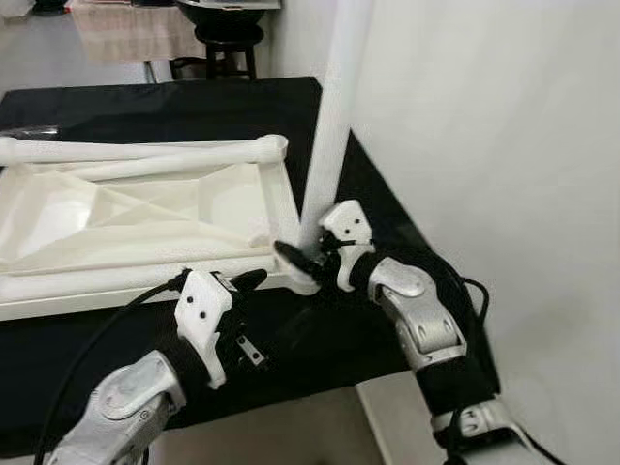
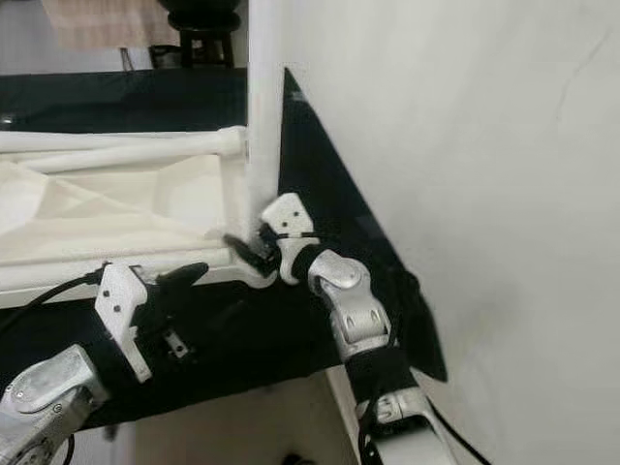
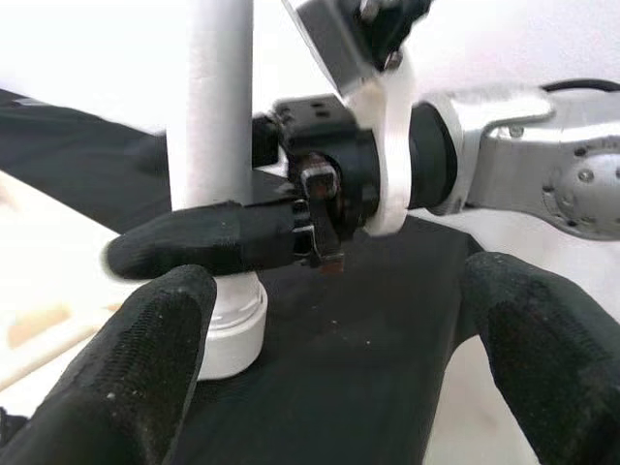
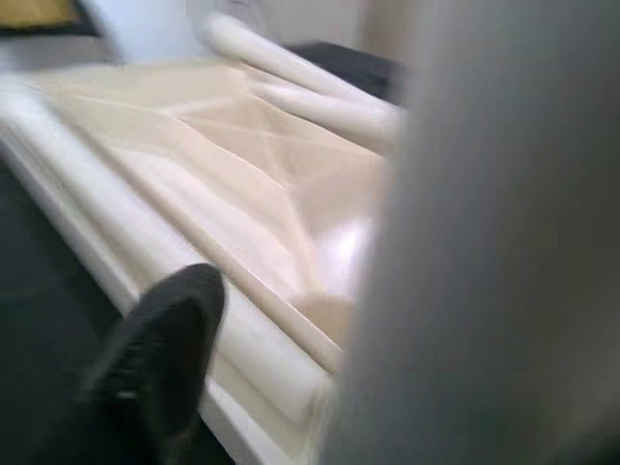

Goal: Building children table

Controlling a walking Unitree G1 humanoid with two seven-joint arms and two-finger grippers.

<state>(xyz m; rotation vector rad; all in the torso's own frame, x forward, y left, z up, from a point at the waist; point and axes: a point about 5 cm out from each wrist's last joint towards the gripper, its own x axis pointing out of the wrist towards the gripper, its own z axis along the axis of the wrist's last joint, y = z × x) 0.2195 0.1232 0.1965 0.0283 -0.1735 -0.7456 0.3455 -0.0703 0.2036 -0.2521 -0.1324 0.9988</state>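
Observation:
The white children's table top (image 1: 97, 291) lies upside down on a black-covered table (image 1: 320, 349). A white table leg (image 1: 334, 116) stands upright in the socket (image 3: 232, 329) at its near right corner. My right gripper (image 1: 300, 254) is open around the leg's base; one finger (image 3: 203, 242) crosses in front of the leg. The leg (image 4: 484, 242) looms close in the right wrist view, beside one black finger (image 4: 160, 358). My left gripper (image 1: 247, 291) is open, just in front of the top's near edge and left of that corner, holding nothing.
Another white leg (image 1: 145, 150) lies along the far side of the table top. A white wall (image 1: 504, 145) stands close on the right. The black table's near edge (image 1: 291, 397) is just below my arms. A dark stool (image 1: 228, 44) stands beyond the table.

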